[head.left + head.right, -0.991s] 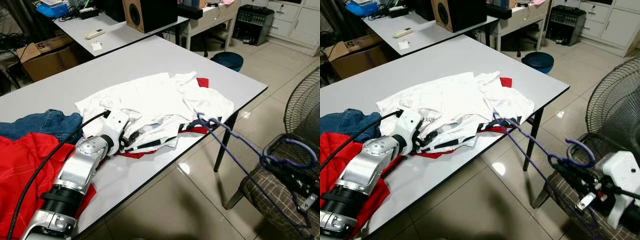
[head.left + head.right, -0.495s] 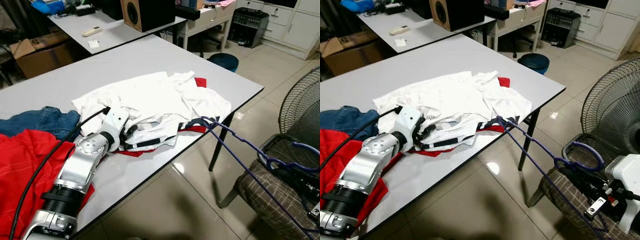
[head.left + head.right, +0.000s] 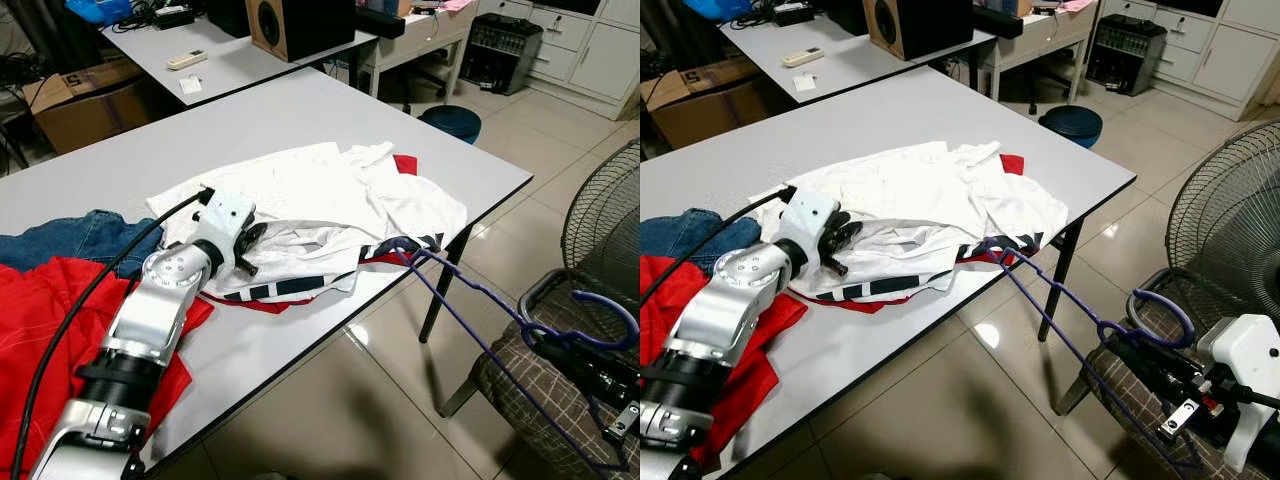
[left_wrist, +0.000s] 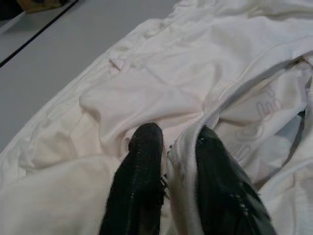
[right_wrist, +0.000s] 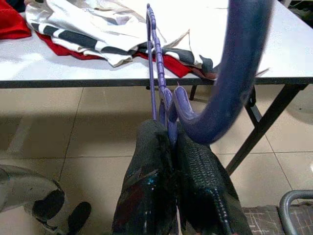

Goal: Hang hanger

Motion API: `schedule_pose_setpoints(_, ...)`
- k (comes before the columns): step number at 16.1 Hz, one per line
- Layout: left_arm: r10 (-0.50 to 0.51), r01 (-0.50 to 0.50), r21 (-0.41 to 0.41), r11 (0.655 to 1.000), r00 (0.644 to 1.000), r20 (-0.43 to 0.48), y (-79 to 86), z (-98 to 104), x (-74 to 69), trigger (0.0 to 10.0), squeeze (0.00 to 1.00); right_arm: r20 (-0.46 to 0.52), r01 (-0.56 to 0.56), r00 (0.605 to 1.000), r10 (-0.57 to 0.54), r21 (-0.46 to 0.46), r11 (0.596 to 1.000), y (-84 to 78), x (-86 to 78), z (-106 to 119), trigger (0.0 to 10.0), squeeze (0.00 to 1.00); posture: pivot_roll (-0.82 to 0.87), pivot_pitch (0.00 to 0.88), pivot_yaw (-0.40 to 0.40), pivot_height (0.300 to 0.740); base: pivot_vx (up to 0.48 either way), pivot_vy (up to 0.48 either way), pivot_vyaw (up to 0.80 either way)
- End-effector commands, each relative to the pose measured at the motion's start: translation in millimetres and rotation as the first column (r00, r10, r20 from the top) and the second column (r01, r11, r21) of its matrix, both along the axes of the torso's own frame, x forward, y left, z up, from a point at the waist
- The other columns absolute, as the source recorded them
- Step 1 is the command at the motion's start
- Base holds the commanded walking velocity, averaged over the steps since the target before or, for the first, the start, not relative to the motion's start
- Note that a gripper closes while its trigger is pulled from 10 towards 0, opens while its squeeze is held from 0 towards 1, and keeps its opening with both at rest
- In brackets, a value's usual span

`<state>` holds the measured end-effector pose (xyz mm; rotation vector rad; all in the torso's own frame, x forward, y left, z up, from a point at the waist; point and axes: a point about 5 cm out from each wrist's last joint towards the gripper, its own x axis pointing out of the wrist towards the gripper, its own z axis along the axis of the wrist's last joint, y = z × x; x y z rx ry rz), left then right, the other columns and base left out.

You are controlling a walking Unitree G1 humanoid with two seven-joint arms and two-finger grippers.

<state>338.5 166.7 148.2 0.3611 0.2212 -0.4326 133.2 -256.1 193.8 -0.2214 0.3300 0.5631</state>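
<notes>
A purple hanger (image 3: 470, 300) stretches from the table's near right edge out over the floor, its hook (image 3: 1158, 318) curling up by my right gripper (image 3: 1130, 350). That gripper is shut on the hanger's neck (image 5: 166, 105), off the table above a chair. The hanger's far tip (image 3: 400, 247) is in front of the hem of a white shirt with dark stripes (image 3: 300, 210), heaped mid-table. My left gripper (image 3: 243, 247) is on the shirt's left side; in the left wrist view its fingers (image 4: 144, 166) are shut on a fold of white cloth (image 4: 183, 147).
Red cloth (image 3: 50, 330) and blue jeans (image 3: 90, 235) lie at the table's left. A brown checked chair (image 3: 540, 385) and a standing fan (image 3: 605, 200) are on the right. A second table with a speaker (image 3: 290, 25) stands behind. A dark blue bin (image 3: 450, 122) sits on the tiled floor.
My left gripper has lifted slightly and pulled the shirt fold leftwards. The right gripper and hanger have shifted only a little; the camera also moved.
</notes>
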Motion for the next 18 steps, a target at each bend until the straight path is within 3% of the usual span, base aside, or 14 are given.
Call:
schedule_pose_setpoints(1, -0.002, 0.002, 0.021, 1.000, 1.000, 0.011, 2.6, 4.1, 3.0, 0.0, 0.00, 0.017, -0.035, 0.999, 0.035, 0.001, 0.999, 7.4, -0.3, 2.4, 10.0, 0.00, -0.17, 0.056, 0.094, 0.740, 0.000, 0.000, 0.00)
schedule_pose_setpoints(4, -0.058, 0.059, -0.008, 0.998, 0.993, 0.099, -7.8, 19.7, 7.0, 0.0, 0.00, 0.034, -0.040, 0.999, 0.039, 0.033, 0.999, 14.4, 2.4, 0.4, 10.0, 0.00, -0.17, 0.053, 0.098, 0.740, 0.000, 0.000, 0.00)
schedule_pose_setpoints(6, -0.095, 0.110, -0.073, 0.991, 0.978, 0.183, -18.5, 35.3, 6.4, 0.0, 0.00, 0.087, 0.022, 0.996, -0.031, 0.111, 0.994, 22.8, 17.4, -0.5, 10.0, 0.00, -0.15, 0.045, 0.098, 0.740, 0.000, 0.000, 0.00)
schedule_pose_setpoints(9, -0.117, 0.162, -0.153, 0.975, 0.958, 0.263, -27.9, 52.5, 6.4, 0.0, 0.00, 0.060, 0.082, 0.994, -0.095, 0.180, 0.980, 37.5, 35.8, -13.2, 10.0, 0.00, -0.14, 0.032, 0.105, 0.740, 0.000, 0.000, 0.00)
schedule_pose_setpoints(10, -0.138, 0.188, -0.160, 0.969, 0.949, 0.283, -31.6, 58.5, 6.7, 0.0, 0.00, 0.036, 0.036, 0.998, -0.045, 0.220, 0.975, 49.7, 42.3, -18.8, 10.0, 0.00, -0.13, 0.026, 0.112, 0.740, 0.000, 0.000, 0.00)
schedule_pose_setpoints(14, -0.132, 0.183, -0.143, 0.973, 0.943, 0.306, -33.9, 64.7, 11.2, 0.0, 0.00, -0.004, -0.068, 0.997, 0.072, 0.267, 0.961, 71.0, 44.3, -22.8, 10.0, 0.00, -0.11, 0.015, 0.104, 0.740, 0.000, 0.000, 0.00)
schedule_pose_setpoints(16, -0.143, 0.198, -0.148, 0.969, 0.938, 0.315, -36.0, 66.5, 11.1, 0.0, 0.00, -0.018, -0.059, 0.998, 0.066, 0.280, 0.958, 73.1, 46.5, -25.4, 10.0, 0.00, -0.10, 0.011, 0.108, 0.740, 0.000, 0.000, 0.00)
schedule_pose_setpoints(18, -0.175, 0.240, -0.164, 0.957, 0.926, 0.335, -40.1, 70.8, 8.4, 0.0, 0.00, -0.042, -0.004, 0.999, 0.017, 0.299, 0.954, 71.1, 60.9, -32.4, 10.0, 0.00, -0.11, 0.011, 0.116, 0.740, 0.000, 0.000, 0.00)
